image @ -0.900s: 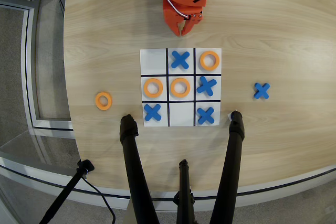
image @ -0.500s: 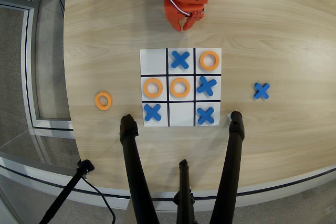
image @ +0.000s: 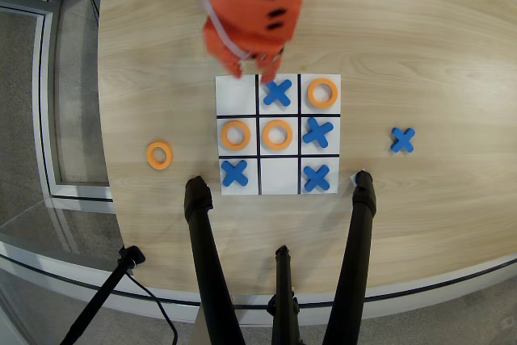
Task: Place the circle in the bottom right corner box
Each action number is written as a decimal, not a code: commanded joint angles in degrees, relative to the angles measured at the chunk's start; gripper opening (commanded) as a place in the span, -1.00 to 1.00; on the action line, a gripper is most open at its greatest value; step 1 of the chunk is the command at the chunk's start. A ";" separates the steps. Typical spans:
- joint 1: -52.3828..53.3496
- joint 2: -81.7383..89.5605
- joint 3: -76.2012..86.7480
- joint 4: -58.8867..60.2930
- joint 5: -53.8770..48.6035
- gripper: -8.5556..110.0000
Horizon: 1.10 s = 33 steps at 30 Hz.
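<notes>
Overhead view: the orange gripper (image: 252, 64) hangs blurred over the board's (image: 278, 187) top-left corner; its jaws are slightly open. The loose ring (image: 159, 154) lies on the table (image: 436, 46), left of the board, untouched.

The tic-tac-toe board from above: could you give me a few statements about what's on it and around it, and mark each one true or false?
1. The board holds three orange rings. True.
2. A spare orange ring lies on the wood left of the board. True.
3. The bottom middle cell holds a blue X. False: it is empty.
4. The pincer is gripping a ring. False: nothing shows in it, though it is blurred.
5. A blue X lies off the board to its right. True.
</notes>
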<state>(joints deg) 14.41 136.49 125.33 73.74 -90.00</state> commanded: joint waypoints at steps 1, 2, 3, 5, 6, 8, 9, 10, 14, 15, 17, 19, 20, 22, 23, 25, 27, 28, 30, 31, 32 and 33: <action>4.66 -12.83 -10.20 -5.10 -0.26 -0.59; 5.98 -16.35 -12.57 -6.33 -0.26 -0.59; 7.21 -19.86 -15.29 -7.38 -0.35 -0.59; 9.49 -26.54 -20.57 -9.05 -0.35 -0.59; 10.46 -29.44 -22.94 -10.20 -0.35 -0.58; 11.95 -34.80 -27.42 -11.95 -0.35 -0.58; 12.48 -37.27 -29.36 -13.01 -0.35 -0.58; 13.01 -39.55 -31.20 -14.06 -0.35 -0.58; 14.50 -47.81 -37.79 -17.67 -0.26 -0.51; 14.85 -49.83 -39.55 -18.11 -0.35 -0.51; 15.38 -53.35 -42.45 -18.90 -0.35 -0.51; 15.64 -56.34 -44.47 -19.69 -0.35 -0.51; 15.82 -57.57 -45.35 -19.95 -0.35 -0.51; 16.00 -60.29 -47.02 -20.39 -0.35 -0.51; 16.08 -61.52 -47.81 -20.65 -0.35 -0.51; 16.26 -64.07 -49.31 -21.27 -0.35 -0.51; 16.26 -66.53 -50.63 -21.88 0.00 -0.51; 16.26 -67.59 -51.24 -22.24 0.09 -0.51; 16.26 -69.87 -52.47 -22.59 0.09 -0.51; 16.35 -70.93 -53.09 -22.94 0.18 -0.51; 16.35 -72.07 -53.79 -23.20 0.26 -0.51; 16.44 -73.21 -54.67 -23.38 0.26 -0.51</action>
<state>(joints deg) 30.50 64.16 74.27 51.24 -90.00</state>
